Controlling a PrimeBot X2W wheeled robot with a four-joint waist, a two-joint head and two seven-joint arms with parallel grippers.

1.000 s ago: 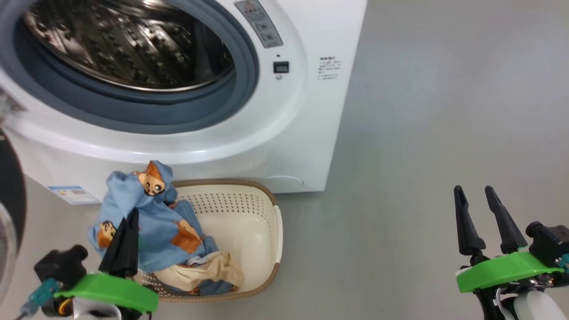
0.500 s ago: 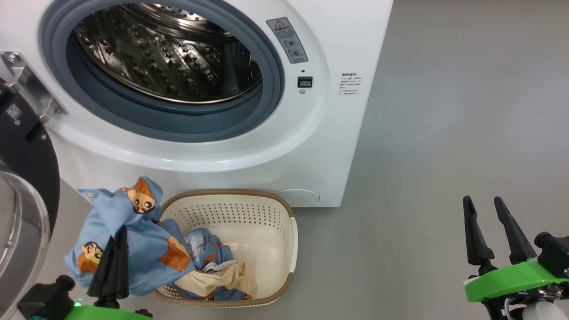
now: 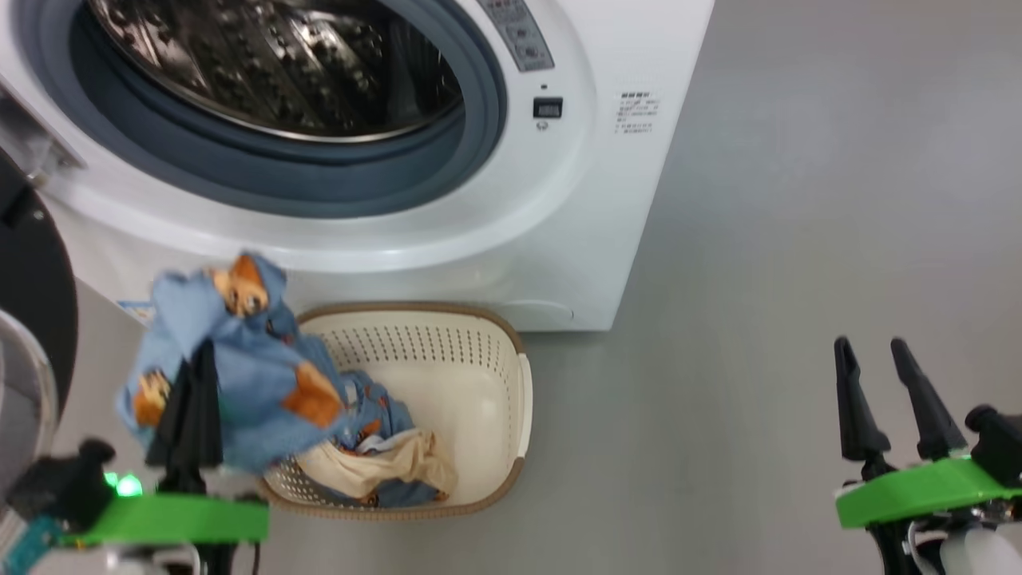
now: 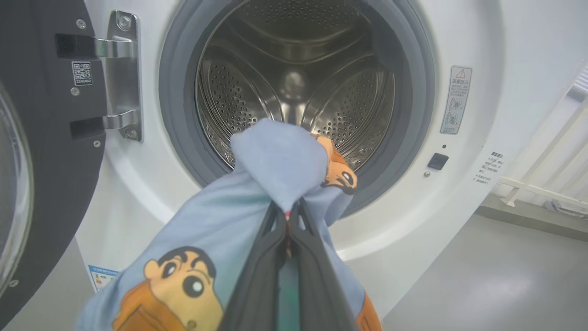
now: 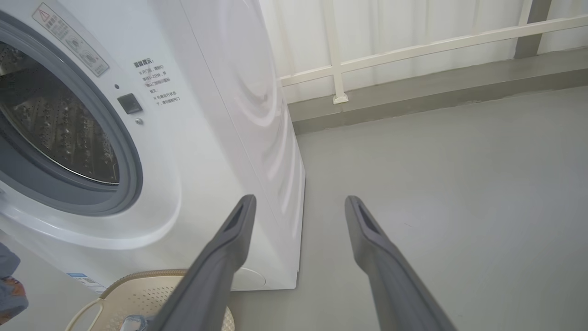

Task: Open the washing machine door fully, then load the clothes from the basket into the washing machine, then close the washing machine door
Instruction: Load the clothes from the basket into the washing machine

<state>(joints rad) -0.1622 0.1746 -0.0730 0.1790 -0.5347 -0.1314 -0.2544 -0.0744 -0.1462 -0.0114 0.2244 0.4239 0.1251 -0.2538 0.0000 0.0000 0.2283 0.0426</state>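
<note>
Lifted further out to the left, the left gripper [image 3: 204, 355] stayed clamped on the light blue cartoon-boy-printed garment [image 3: 247, 383] beside the cream perforated plastic basket [image 3: 523, 399], which held a cream-beige piece [image 3: 391, 471] before the big white washing machine [image 3: 575, 239], while the right gripper [image 3: 869, 347] hung with fingers apart.

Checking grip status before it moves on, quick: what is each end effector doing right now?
Left end effector: closed, holding the blue cartoon-boy-print garment.
Right end effector: open, holding nothing.
</note>
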